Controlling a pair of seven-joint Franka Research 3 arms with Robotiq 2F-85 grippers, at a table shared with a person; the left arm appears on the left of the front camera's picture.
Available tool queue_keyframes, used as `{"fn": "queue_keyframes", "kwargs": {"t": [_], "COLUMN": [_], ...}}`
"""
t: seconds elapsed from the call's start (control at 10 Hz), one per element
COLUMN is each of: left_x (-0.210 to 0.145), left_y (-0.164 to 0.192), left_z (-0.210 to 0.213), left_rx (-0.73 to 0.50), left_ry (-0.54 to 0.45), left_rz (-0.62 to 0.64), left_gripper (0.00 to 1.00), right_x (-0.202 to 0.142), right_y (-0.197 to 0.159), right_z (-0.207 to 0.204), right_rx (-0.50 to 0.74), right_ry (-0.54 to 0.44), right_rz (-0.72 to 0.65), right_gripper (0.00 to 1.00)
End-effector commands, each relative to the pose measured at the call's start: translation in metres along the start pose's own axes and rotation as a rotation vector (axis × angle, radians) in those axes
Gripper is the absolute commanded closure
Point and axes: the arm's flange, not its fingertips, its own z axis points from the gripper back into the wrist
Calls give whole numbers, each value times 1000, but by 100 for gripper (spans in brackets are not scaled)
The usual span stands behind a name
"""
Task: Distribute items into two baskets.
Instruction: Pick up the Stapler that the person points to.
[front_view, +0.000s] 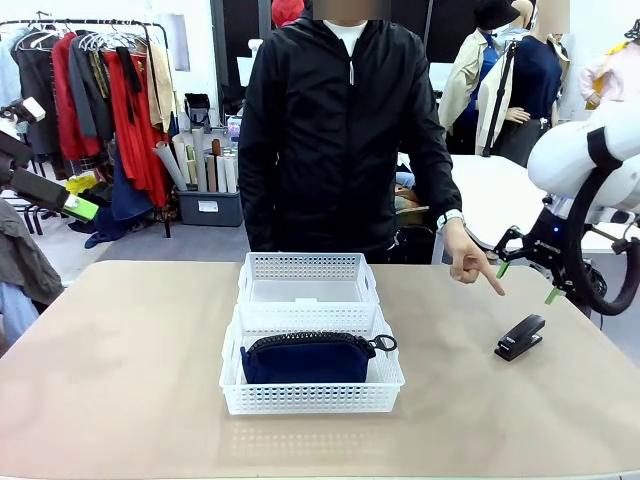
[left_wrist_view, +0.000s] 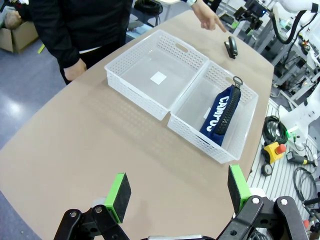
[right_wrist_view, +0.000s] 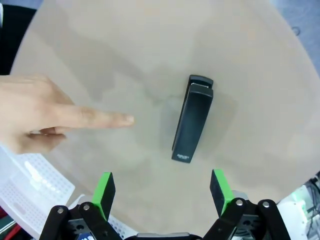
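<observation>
On the tan table (front_view: 120, 370), the two white baskets sit end to end at centre frame in the front view. The near basket (front_view: 310, 400) already holds the navy pouch (front_view: 305, 362), while the far basket (front_view: 305, 268) holds nothing but its label, so the stapler most likely belongs there. Your left gripper (left_wrist_view: 179, 186) hangs with its pads spread wide above the lower part of the table in its wrist view, well apart from everything, so leave it parked. Your right gripper (right_wrist_view: 162, 186) is also spread wide and holds nothing, hovering above the black stapler (right_wrist_view: 193, 119), which lies alone at the right of the front view. In the right wrist view the stapler's long axis runs almost straight up the frame, so descend centred and close across its narrow sides at mid-length. The person's hand (right_wrist_view: 35, 120) points in from the left, fingertip near the stapler, so wait until it is out of the way.
</observation>
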Motion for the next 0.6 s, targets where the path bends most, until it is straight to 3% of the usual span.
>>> {"fn": "queue_keyframes", "kwargs": {"t": [0.0, 0.5], "left_x": [0, 0], "left_y": [-1, -1], "left_z": [1, 1], "left_rx": [-6, -6], "left_ry": [-8, -8], "left_rz": [-3, -3], "left_gripper": [0, 0], "right_x": [-5, 1], "right_y": [3, -1], "right_z": [-13, -41], "right_rx": [-47, -71], "right_ry": [-19, -41], "right_rz": [-36, -69], "right_gripper": [0, 0]}}
